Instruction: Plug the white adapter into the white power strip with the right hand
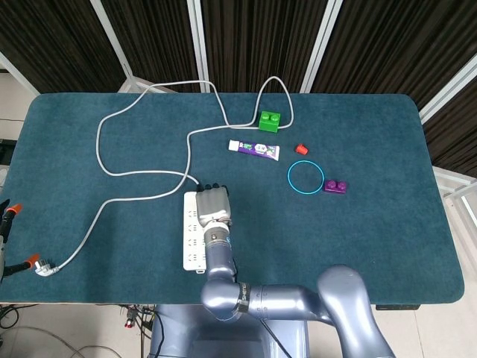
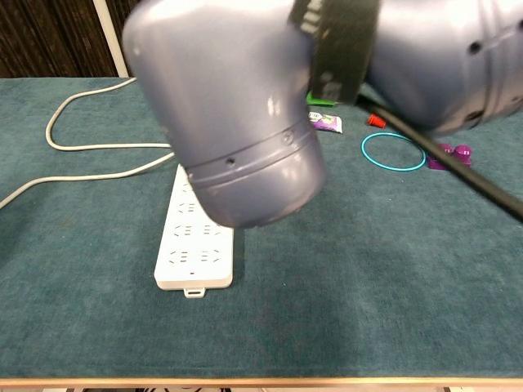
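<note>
Grey right hand [image 1: 212,203] covers the power strip [image 1: 192,237].

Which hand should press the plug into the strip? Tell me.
Right. The right hand is already over the far end of the strip. The left hand shows only at the left edge of the head view.

One white power strip [image 1: 194,230]; two toy bricks, green [image 1: 269,119] and purple [image 1: 335,186]; one blue ring [image 1: 305,178]; one tube [image 1: 253,149]; one red cap [image 1: 301,149].
</note>
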Controlling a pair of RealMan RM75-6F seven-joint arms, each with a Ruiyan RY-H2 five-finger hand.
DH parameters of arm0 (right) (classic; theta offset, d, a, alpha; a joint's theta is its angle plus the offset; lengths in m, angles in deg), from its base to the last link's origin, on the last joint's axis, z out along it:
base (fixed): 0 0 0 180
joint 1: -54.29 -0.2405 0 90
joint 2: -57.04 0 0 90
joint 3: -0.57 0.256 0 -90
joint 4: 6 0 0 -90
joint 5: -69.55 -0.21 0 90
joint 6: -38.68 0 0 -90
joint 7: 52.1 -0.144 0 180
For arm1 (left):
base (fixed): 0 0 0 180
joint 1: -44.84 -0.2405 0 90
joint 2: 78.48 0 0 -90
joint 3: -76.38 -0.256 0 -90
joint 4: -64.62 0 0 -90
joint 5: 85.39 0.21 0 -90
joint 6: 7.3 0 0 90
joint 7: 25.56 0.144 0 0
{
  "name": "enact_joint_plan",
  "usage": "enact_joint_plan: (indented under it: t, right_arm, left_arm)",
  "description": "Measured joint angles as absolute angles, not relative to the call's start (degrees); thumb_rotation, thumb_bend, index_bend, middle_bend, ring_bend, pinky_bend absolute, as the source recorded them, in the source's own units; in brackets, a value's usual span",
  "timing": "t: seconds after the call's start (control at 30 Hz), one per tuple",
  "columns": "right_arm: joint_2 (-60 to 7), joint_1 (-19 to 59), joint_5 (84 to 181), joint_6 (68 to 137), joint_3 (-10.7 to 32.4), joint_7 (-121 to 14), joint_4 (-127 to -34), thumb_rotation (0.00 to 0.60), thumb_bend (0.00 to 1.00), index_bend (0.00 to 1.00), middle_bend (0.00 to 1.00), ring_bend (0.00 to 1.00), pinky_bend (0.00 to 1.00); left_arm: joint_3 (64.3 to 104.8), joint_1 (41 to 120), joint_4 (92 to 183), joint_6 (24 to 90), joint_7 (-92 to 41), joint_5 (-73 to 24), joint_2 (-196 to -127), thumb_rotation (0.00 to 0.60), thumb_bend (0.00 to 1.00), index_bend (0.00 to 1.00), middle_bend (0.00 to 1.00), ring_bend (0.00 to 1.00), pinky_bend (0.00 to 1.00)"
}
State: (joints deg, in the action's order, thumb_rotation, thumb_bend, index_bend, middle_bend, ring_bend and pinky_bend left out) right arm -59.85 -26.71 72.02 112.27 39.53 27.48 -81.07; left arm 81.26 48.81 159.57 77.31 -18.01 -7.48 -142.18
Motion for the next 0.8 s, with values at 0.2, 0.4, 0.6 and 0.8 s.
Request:
enact_joint_plan:
  t: [0.2, 0.4, 0.6, 0.8]
  right_arm:
    - [-53.2, -22.1, 73.2, 114.4, 38.7, 25.8, -93.8, 0.600, 0.22, 0.08, 0.20, 0.21, 0.28]
    - [-44.7, -15.5, 75.6, 116.2, 36.1, 21.7, -109.0, 0.600, 0.22, 0.08, 0.38, 0.45, 0.44]
    - [-38.2, -10.3, 80.0, 117.0, 29.3, 17.1, -117.9, 0.600, 0.23, 0.09, 0.55, 0.60, 0.52]
    - [-37.6, -10.2, 81.2, 115.6, 25.3, 15.0, -118.8, 0.600, 0.23, 0.10, 0.59, 0.62, 0.54]
  left_arm:
    - [81.2, 48.5, 160.0, 78.0, -18.2, -7.3, -142.0, 0.600, 0.10, 0.13, 0.00, 0.00, 0.00]
    - [81.0, 48.4, 160.2, 78.1, -18.0, -6.8, -142.0, 0.600, 0.10, 0.13, 0.00, 0.00, 0.00]
    - [80.8, 48.5, 160.3, 77.9, -17.1, -6.7, -142.3, 0.600, 0.10, 0.13, 0.00, 0.00, 0.00]
    - [80.8, 48.4, 160.3, 78.2, -16.8, -6.7, -142.5, 0.600, 0.10, 0.13, 0.00, 0.00, 0.00]
